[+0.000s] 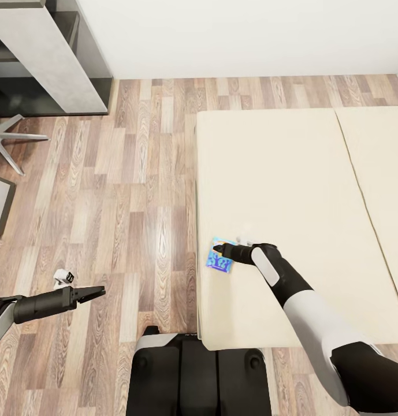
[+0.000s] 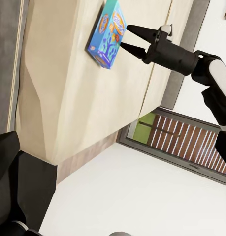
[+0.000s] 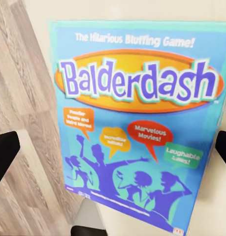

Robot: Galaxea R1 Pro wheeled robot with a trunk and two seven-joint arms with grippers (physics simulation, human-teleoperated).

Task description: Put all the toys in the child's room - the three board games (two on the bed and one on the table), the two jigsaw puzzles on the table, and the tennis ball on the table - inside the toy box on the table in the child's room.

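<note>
Item: board game (image 1: pixel 220 262), blue flat box printed "Balderdash", with cartoon silhouettes. Location: lying flat on the bed (image 1: pixel 291 173), close to the near-left corner of the cream mattress, just inside the edge that borders the floor (image 1: pixel 135 190).

Item: my right gripper (image 1: pixel 217 249). Position: over the box, tips at its upper edge. State: fingers parted, nothing held; in the right wrist view the two dark fingers stand either side of the cover, the box (image 3: pixel 137 123) between them but not yet pinched.

Item: my left gripper (image 1: pixel 97 291). Position: out over the wood planks, well apart from the bed. State: fingers parted; nothing held.

Step in hand, as I judge it: reaching to collect this bed-side game.

Next move calls for: lowering so the fingers straddle the box's edges, closing firmly, lifting clear of the mattress, then carrying it toward the table (image 1: pixel 48 58) at upper left.
</note>
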